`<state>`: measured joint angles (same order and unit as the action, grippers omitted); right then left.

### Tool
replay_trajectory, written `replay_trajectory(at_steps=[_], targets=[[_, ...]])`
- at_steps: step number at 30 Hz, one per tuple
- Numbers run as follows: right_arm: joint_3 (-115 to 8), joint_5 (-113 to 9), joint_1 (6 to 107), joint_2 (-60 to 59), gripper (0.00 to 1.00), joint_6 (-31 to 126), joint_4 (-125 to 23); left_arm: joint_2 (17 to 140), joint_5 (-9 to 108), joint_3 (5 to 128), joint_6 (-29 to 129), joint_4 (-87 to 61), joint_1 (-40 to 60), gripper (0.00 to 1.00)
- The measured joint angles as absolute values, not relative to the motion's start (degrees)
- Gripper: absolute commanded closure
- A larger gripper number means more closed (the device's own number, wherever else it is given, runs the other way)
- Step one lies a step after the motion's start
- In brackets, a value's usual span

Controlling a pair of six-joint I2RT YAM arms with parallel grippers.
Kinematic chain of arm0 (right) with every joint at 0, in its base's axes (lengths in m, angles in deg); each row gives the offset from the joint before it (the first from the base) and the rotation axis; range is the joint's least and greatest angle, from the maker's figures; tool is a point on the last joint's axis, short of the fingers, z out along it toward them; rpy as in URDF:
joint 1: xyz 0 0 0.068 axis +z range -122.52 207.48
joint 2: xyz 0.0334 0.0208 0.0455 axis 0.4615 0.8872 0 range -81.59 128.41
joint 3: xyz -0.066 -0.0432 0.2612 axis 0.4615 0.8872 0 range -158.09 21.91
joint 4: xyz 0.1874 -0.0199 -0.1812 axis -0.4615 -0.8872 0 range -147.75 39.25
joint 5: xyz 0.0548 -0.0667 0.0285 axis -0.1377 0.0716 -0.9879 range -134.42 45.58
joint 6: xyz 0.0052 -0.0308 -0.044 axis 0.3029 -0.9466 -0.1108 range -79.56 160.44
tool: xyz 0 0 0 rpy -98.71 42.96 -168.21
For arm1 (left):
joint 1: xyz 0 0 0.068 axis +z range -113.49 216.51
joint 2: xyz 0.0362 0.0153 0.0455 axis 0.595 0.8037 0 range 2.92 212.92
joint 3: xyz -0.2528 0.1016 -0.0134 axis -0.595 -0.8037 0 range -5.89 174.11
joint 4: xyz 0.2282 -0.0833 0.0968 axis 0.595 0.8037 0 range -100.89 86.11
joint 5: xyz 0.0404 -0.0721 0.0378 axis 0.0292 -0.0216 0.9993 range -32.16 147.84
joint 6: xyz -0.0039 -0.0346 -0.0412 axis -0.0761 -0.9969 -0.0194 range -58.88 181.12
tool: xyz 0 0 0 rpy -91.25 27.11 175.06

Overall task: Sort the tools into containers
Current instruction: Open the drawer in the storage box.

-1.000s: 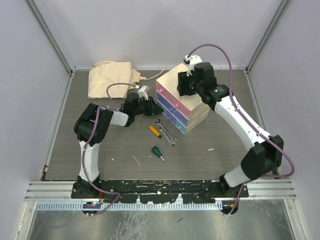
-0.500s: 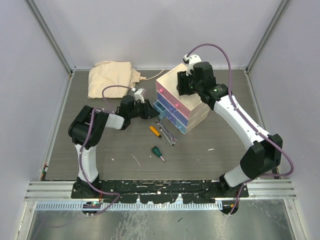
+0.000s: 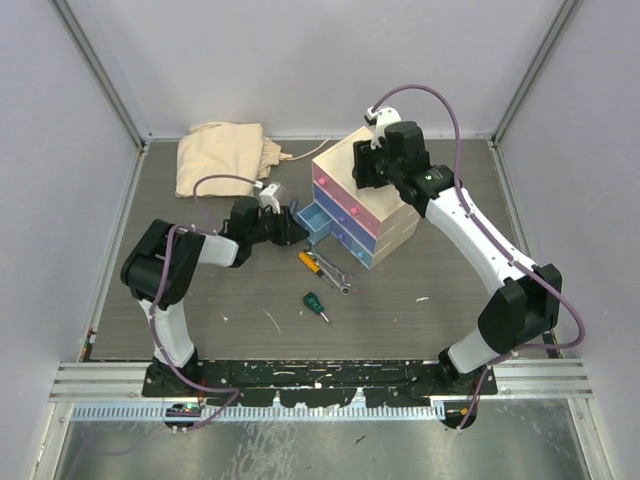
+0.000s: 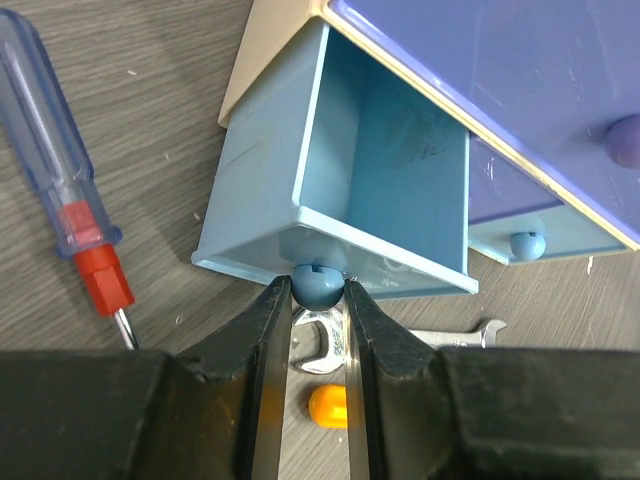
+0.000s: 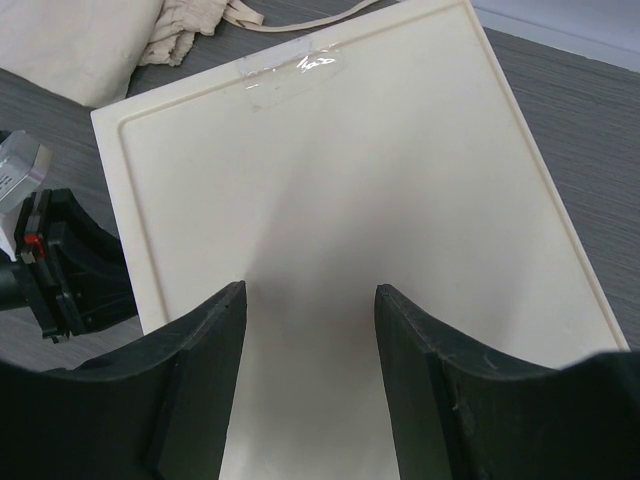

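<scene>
- Grey wood-grain worktop [image 3: 230,300] is boxed in by pale walls, with a beige cloth bag [image 3: 220,155] at its far left.
- A cream chest [image 3: 338,162] stands far centre, with pink drawers [image 3: 335,195] on top, blue drawers [image 3: 345,215] in the middle and light-blue ones below.
- One light-blue drawer [image 4: 390,150] stands partly out of the chest, and nothing shows inside it.
- The left pincer [image 4: 318,290] is narrowed onto that drawer's round knob [image 4: 318,283], one finger on each side.
- The right pincer [image 5: 310,300] is over the chest's top with its jaws apart, gripping nothing.
- On the worktop before the chest lie an orange-handled screwdriver [image 3: 310,262] and silver spanners [image 3: 335,270] just beside it.
- A stubby green-handled screwdriver [image 3: 315,302] lies nearer the arms.
- A clear-handled screwdriver [image 4: 50,150] lies left of the open drawer.
</scene>
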<state>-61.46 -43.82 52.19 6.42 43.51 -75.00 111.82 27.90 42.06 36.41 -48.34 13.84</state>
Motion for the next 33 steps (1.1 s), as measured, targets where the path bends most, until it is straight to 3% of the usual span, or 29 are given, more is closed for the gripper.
replay_trajectory(at_steps=[23, 33], targets=[[-62.4, -43.8, 52.2, 7.3, 0.41, 43.3, -75.1, 100.6, 30.7, 28.0, 39.4, -46.1, 16.7, 0.67], [-62.4, -43.8, 52.2, 7.3, 0.41, 43.3, -75.1, 95.4, 31.5, 26.6, 39.3, -45.4, 17.0, 0.4]])
